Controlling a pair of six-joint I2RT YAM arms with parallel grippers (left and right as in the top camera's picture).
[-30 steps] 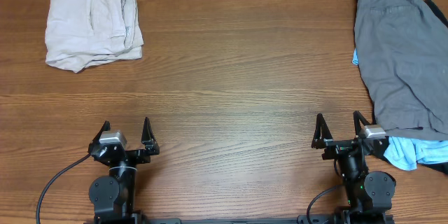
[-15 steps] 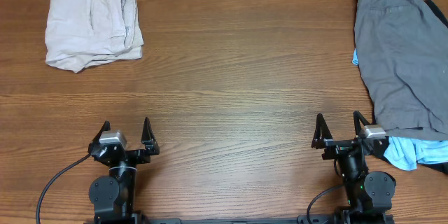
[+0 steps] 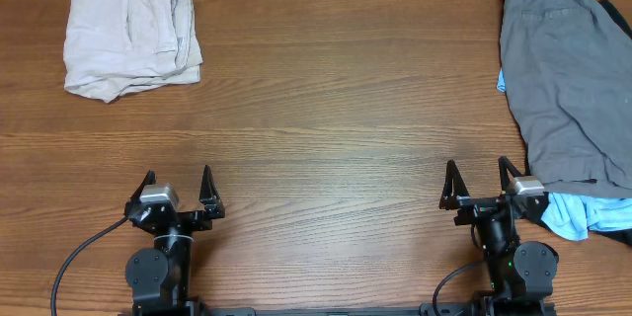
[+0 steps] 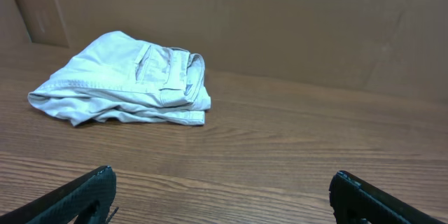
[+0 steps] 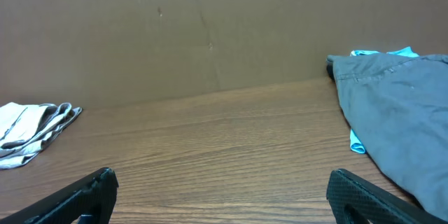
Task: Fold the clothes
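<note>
Two heaps: beige shorts [image 3: 128,39] seemingly folded, grey garment [image 3: 563,79] rumpled.

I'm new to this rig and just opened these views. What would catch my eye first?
The beige shorts lie in a folded bundle at the far left corner of the wooden table. Along the right edge, a big grey garment sprawls unfolded over a blue garment. The left gripper and right gripper sit open and empty at the near edge.
</note>
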